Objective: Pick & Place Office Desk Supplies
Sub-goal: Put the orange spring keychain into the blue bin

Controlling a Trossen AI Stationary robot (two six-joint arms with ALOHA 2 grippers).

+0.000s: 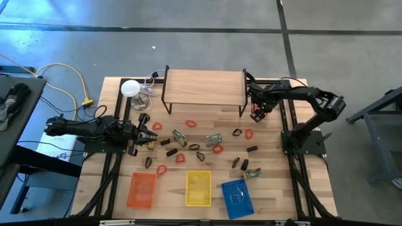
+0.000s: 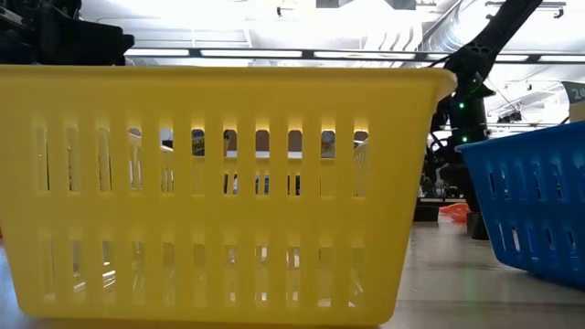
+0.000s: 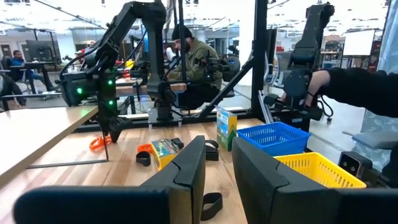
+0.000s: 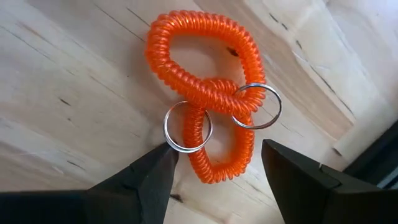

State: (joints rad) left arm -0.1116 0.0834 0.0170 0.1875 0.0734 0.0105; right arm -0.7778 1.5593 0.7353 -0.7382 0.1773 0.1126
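Looking straight down, a wooden table [image 1: 270,182] carries scattered desk supplies and three slotted baskets along its near edge: an orange basket [image 1: 142,189], a yellow basket [image 1: 198,188] and a blue basket [image 1: 237,198].

On the left, the left gripper [image 1: 149,134] is held well above the table beside a small black clip [image 1: 157,126]. Its two fingers [image 3: 189,171] stand a narrow gap apart with nothing between them.

Across the middle lie about seven red-orange coil loops, roughly nine black clip-like pieces and three green-and-silver packets; one packet [image 1: 179,137] lies near the left gripper. A white disc [image 1: 130,88] sits by the far left corner of a raised wooden shelf [image 1: 204,85].

On the right, the right gripper [image 1: 257,113] hangs at the shelf's right end, pointing down. Its fingers are spread wide and hold nothing. Two orange coil loops, each with a silver key ring [image 4: 187,127], lie flat on the wood directly below, in the gap between the fingertips, one ring just beside one fingertip.
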